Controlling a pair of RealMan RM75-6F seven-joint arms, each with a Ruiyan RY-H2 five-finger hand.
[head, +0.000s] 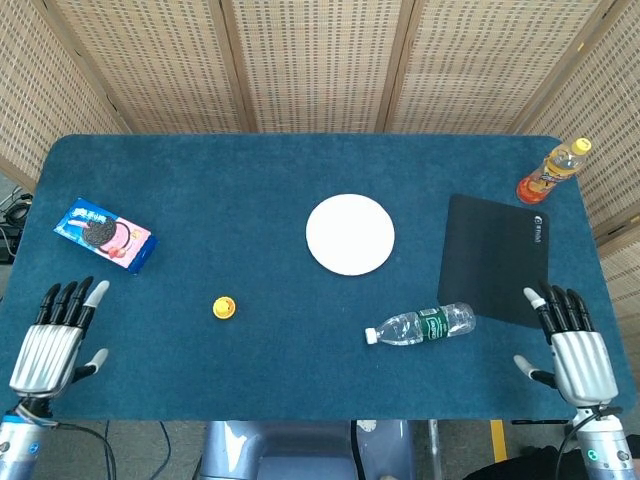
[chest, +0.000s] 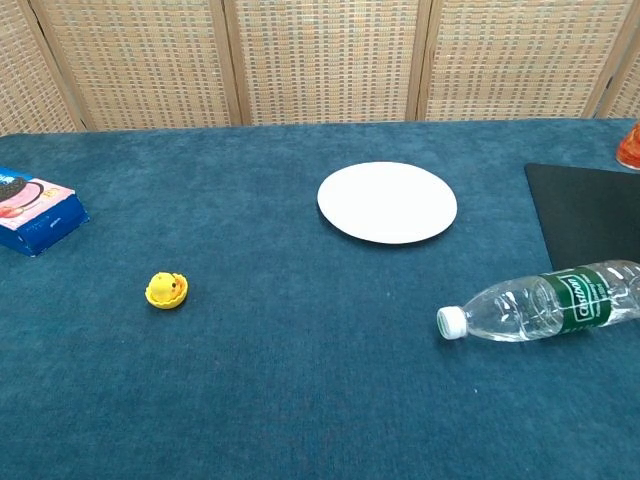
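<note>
My left hand (head: 52, 340) hovers open at the table's front left corner, fingers spread, holding nothing. A small yellow toy (head: 224, 308) (chest: 166, 290) lies on the blue cloth well to its right. My right hand (head: 574, 345) is open at the front right edge, just below the black mat (head: 495, 258). A clear water bottle (head: 420, 325) (chest: 545, 301) lies on its side left of that hand. Neither hand shows in the chest view.
A white plate (head: 350, 234) (chest: 387, 202) sits mid-table. A blue cookie box (head: 106, 234) (chest: 30, 210) lies at the left. An orange drink bottle (head: 553, 170) stands at the back right corner. Wicker screens close off the back.
</note>
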